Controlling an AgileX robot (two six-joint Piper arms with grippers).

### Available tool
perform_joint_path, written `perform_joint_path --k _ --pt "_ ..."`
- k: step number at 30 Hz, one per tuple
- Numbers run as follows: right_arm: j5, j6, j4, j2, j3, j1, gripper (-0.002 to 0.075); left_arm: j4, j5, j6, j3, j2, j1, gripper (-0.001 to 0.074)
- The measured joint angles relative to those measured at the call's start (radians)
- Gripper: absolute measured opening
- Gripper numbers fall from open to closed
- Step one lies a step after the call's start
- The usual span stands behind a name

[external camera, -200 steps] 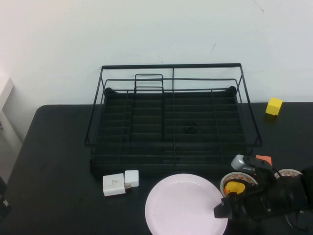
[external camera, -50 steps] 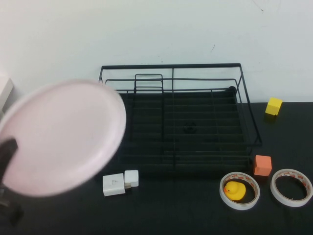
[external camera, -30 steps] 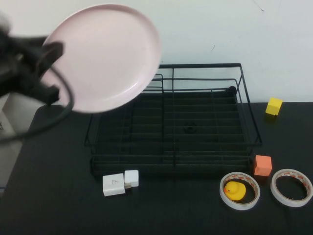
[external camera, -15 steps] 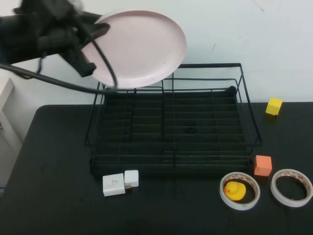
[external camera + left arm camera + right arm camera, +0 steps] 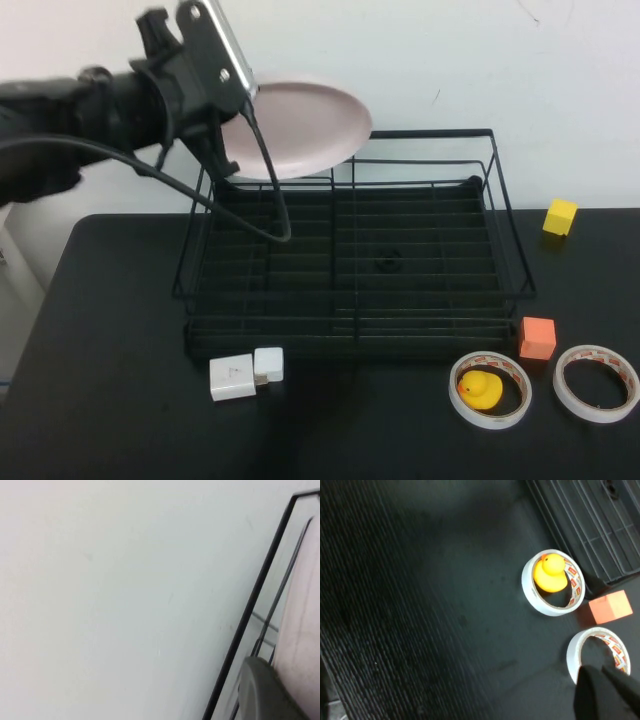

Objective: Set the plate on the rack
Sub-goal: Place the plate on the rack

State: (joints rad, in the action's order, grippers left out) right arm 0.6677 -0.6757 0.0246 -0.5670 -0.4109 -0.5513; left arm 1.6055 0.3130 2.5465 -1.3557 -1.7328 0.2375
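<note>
Fingers of the left gripper [image 5: 232,125] pinched the plate [image 5: 300,125] at its rim, holding it nearly flat above the rack [image 5: 352,250], at its far-left corner. The right gripper [image 5: 607,692] was far away, fingers pressed together.

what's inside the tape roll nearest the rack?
A yellow rubber duck sits inside that tape roll, on the black table. Nothing covers it. The left gripper holds the plate over the rack; the right gripper hangs above the table.
</note>
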Motion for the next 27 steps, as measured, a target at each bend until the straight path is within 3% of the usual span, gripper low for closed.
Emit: perform_joint_path --k 4,7,18,27 --pt "-0.001 0.000 -0.003 0.000 0.005 0.000 0.0001 0.076 -0.018 0.219 -0.002 -0.075 0.000 0.0070" --pt "-0.001 0.000 -0.009 0.000 0.009 0.000 0.0001 0.088 -0.020 0.277 -0.015 -0.116 0.000 0.0070" --pt "-0.001 0.008 -0.025 0.000 0.009 0.000 0.0001 0.098 -0.011 0.276 -0.191 -0.241 0.011 0.0070" --pt "-0.001 0.022 -0.025 0.000 0.009 0.000 0.0001 0.098 -0.006 0.265 -0.209 -0.294 0.021 0.0070"
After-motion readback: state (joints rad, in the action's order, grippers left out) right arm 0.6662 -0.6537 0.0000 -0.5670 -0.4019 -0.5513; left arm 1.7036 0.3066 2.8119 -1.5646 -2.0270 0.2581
